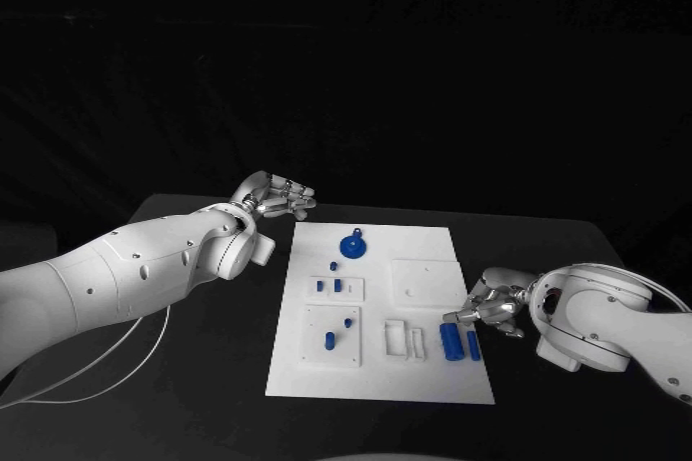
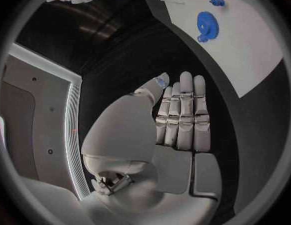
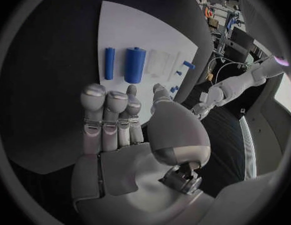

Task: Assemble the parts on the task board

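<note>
Both hands hold nothing, left fingers straight and close together, right fingers curled: left hand (image 1: pixel 278 196) off the task board's (image 1: pixel 378 386) far corner, right hand (image 1: pixel 488 307) beside two blue cylinders (image 1: pixel 460 343) near its edge. Assembly looks unstarted; next, probably reach and grip a cylinder

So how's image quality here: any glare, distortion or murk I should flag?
Head view: dark surround, the task board evenly lit and its blue gear crisp. Left wrist view: fisheye bends the board's edge behind the left hand. Right wrist view: sheen on the right hand, bright glare at the rim.
</note>
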`<state>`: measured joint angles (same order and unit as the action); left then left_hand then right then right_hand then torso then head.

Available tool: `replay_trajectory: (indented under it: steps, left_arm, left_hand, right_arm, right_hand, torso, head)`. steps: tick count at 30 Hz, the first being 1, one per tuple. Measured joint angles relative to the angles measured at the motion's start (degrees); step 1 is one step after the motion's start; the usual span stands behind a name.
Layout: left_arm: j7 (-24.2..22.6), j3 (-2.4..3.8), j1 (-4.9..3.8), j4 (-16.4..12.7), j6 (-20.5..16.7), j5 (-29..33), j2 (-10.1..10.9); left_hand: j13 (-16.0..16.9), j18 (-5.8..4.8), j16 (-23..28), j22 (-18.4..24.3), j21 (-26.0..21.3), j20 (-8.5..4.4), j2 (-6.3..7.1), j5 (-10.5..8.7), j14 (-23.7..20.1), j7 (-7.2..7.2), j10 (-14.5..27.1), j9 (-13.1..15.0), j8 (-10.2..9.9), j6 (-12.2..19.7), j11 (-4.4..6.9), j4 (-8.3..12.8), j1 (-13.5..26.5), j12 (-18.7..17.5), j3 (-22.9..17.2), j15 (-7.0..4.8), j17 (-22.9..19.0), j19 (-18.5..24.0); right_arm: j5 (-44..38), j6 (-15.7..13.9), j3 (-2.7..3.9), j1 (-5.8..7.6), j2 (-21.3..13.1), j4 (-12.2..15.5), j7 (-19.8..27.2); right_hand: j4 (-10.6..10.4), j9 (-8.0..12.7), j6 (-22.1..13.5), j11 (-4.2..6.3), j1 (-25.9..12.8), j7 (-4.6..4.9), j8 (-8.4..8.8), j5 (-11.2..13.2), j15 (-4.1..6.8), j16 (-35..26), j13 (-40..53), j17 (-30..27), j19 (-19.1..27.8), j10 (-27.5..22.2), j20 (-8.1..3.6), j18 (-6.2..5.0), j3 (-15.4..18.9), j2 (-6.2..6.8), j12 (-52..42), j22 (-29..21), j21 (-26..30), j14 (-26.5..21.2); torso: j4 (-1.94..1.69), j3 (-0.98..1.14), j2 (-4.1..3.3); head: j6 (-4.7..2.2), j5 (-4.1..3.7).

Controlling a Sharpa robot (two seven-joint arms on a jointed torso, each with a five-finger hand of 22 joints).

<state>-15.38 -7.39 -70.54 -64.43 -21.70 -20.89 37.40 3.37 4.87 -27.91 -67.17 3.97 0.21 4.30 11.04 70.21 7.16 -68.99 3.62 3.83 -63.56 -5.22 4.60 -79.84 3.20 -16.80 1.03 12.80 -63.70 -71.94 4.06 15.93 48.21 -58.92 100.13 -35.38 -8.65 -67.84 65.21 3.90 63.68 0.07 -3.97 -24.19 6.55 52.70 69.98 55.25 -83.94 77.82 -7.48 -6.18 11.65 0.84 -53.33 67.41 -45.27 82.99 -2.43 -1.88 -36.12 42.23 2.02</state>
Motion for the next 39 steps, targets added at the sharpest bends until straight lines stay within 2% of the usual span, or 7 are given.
replay_trajectory:
  steps: [6,12,17,23,33,35,39]
  left_arm:
    - [0.00,0.00,0.03,0.02,0.02,0.05,-0.02]
    - [0.01,0.00,0.04,0.01,0.03,0.09,-0.02]
    - [0.03,0.00,0.05,-0.03,0.05,0.12,-0.02]
    - [0.06,0.00,0.05,-0.08,0.09,0.13,0.00]
    - [0.09,-0.01,0.05,-0.14,0.24,0.14,0.02]
    - [0.09,-0.01,0.05,-0.14,0.28,0.15,0.02]
    - [0.09,-0.01,0.06,-0.15,0.36,0.16,0.01]
  left_hand:
    - [0.00,0.00,0.00,0.24,0.00,-0.21,0.00,0.00,0.00,0.00,0.00,0.00,0.00,0.00,0.00,0.00,0.00,0.00,0.00,0.00,0.06,-0.21]
    - [0.00,0.00,0.00,0.23,0.00,-0.21,0.00,0.00,0.00,0.00,0.00,0.00,0.00,0.00,0.00,0.00,0.00,0.00,0.00,0.00,0.06,-0.21]
    - [0.00,0.00,0.00,0.30,0.00,-0.21,0.00,0.00,0.00,0.00,0.00,0.00,0.00,0.00,0.00,-0.11,0.00,0.00,0.02,0.00,0.06,-0.21]
    - [0.00,0.00,0.00,0.65,0.00,-0.21,0.00,0.00,0.00,0.00,0.00,0.00,0.00,0.00,0.00,-0.49,0.00,0.00,0.02,0.00,0.05,-0.21]
    - [0.00,0.00,0.00,0.64,0.00,-0.21,0.00,0.00,0.00,0.00,0.00,0.00,0.00,0.00,0.00,-0.49,0.00,0.00,0.02,0.00,0.05,-0.21]
    - [0.00,0.00,0.00,0.64,0.00,-0.21,0.00,0.00,0.00,0.00,0.00,0.00,0.00,0.00,0.00,-0.49,0.00,0.00,0.02,0.00,0.05,-0.20]
    - [0.00,0.00,0.00,0.67,0.00,-0.21,0.00,0.00,0.00,0.00,0.00,0.00,0.00,0.00,0.00,-0.49,0.00,0.00,0.02,0.00,0.05,-0.20]
  right_arm:
    - [-1.38,1.02,-0.62,-0.20,-0.26,0.88,-0.56]
    - [-2.85,1.68,-1.40,-0.42,-0.46,1.11,-0.89]
    - [-4.50,2.06,-1.96,-0.69,-0.35,1.11,-1.09]
    - [-5.98,2.15,-2.60,-0.88,0.48,1.04,-1.24]
    - [-7.63,2.10,-4.35,-0.99,2.25,0.29,-1.34]
    - [-7.94,2.10,-4.79,-1.00,2.70,0.02,-1.35]
    - [-8.77,1.98,-5.26,-0.80,3.38,-0.50,-1.36]
  right_hand:
    - [-1.88,0.08,0.00,0.00,-0.26,0.00,0.00,0.00,0.00,0.00,0.03,0.38,0.00,0.00,0.00,0.00,-0.62,0.61,0.00,0.30,0.00,0.00]
    - [-2.35,0.08,0.00,0.00,-0.26,0.00,0.00,0.00,-0.01,0.00,0.09,0.61,0.00,0.00,0.01,0.00,-0.74,0.64,0.00,0.48,-0.33,0.00]
    - [-4.06,0.13,0.00,0.00,-0.18,0.01,0.00,0.42,-0.01,0.00,0.09,0.93,0.00,0.00,0.01,0.01,-1.36,1.91,0.00,0.81,-0.33,0.00]
    - [-5.74,0.13,0.00,0.00,-0.19,0.01,0.00,0.89,-0.01,0.00,0.08,1.08,0.01,0.00,0.01,0.01,-2.13,2.34,0.00,1.02,-0.33,0.01]
    - [-5.88,0.13,0.00,0.00,-0.19,0.01,0.00,0.89,-0.02,0.00,0.14,1.20,0.01,-0.01,0.02,0.01,-1.92,2.34,0.00,1.19,-0.33,0.01]
    - [-5.36,0.13,0.00,0.00,0.02,0.01,0.00,-0.05,-0.02,0.00,0.14,1.25,0.01,-0.01,0.02,0.01,-1.42,2.14,0.00,1.21,-0.33,0.01]
    - [-4.08,0.20,0.14,-0.01,0.35,0.11,-0.13,-2.52,-0.02,0.00,0.13,1.33,0.01,0.00,0.02,0.00,-0.15,1.01,-0.01,1.29,-0.33,0.01]
  torso:
    - [-0.02,0.00,-0.02]
    - [-0.05,-0.02,-0.03]
    - [-0.05,-0.03,-0.04]
    - [-0.05,-0.01,-0.07]
    - [-0.08,-0.02,-0.07]
    - [-0.09,-0.04,-0.07]
    - [-0.09,-0.04,-0.06]
  head:
    - [0.13,-0.16]
    - [0.31,-0.20]
    - [0.51,-0.05]
    - [0.57,0.06]
    - [0.80,0.25]
    - [0.83,0.26]
    - [0.85,0.37]
